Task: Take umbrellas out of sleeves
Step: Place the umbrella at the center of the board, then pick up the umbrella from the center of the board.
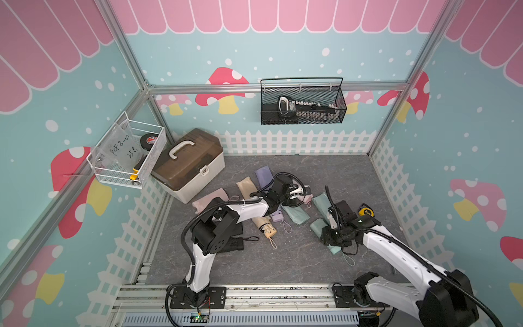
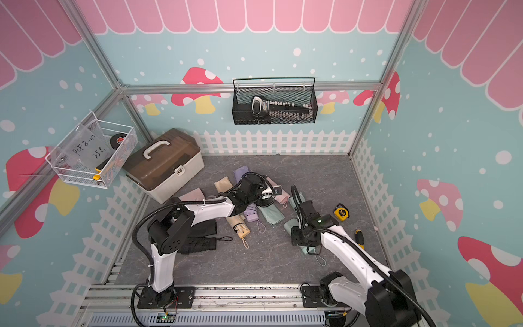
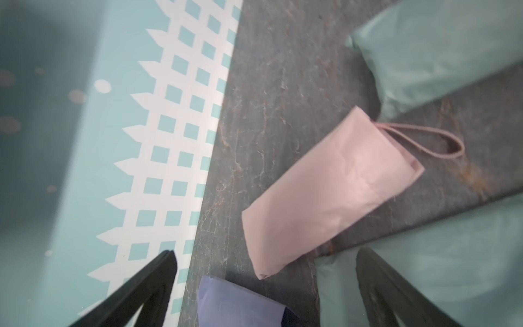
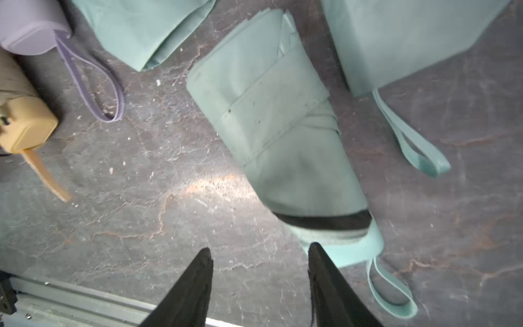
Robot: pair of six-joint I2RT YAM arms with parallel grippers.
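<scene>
The stone-look table [image 1: 311, 263] is dark grey with pale and rust veins. The printed walls [image 1: 283, 56] are teal with white dots, a white picket fence, red and pink white-spotted mushrooms on yellow stems, and pink scallops above. The smooth fabric sleeve [image 3: 325, 198] is pink and the pleated rolled umbrella [image 4: 283, 127] mint, with a lilac folded umbrella [image 4: 28, 25], a beige folded umbrella [image 1: 266, 226], a black folded umbrella [image 1: 233, 245] and a cream plastic toolbox [image 1: 192, 170] with a smoky brown lid.
</scene>
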